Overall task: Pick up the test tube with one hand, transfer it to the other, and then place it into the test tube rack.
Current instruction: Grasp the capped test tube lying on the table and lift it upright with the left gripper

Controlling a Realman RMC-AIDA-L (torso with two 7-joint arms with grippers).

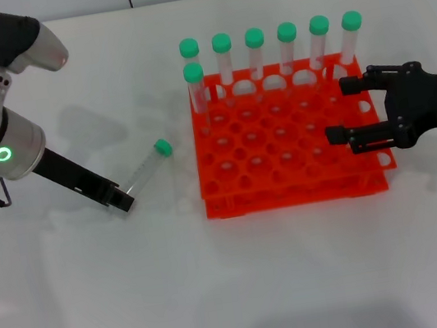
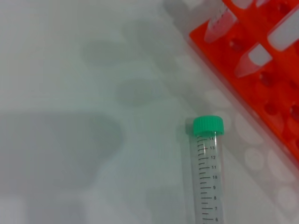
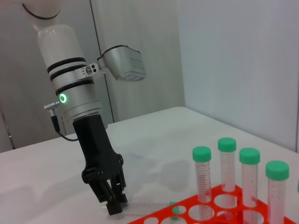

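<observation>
The tube lies on the table left of the rack, its printed scale reading 6 to 14. The left gripper pinches its bottom end. The right gripper, white-stickered with unreadable lettering, hovers over the rack's right edge, jaws spread.

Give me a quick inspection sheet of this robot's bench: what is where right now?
Surface: white table, bare apart from the items below.
Job's things: test tube lying flat left of the test tube rack; seven capped tubes upright in the rack.
Clutter: nothing seen.
Grippers: left end effector down at the lying tube's bottom end, fingers around it; right end effector open over the rack's right edge.
Cables: thin black cable at the left wrist.
Surroundings: pale walls.
</observation>
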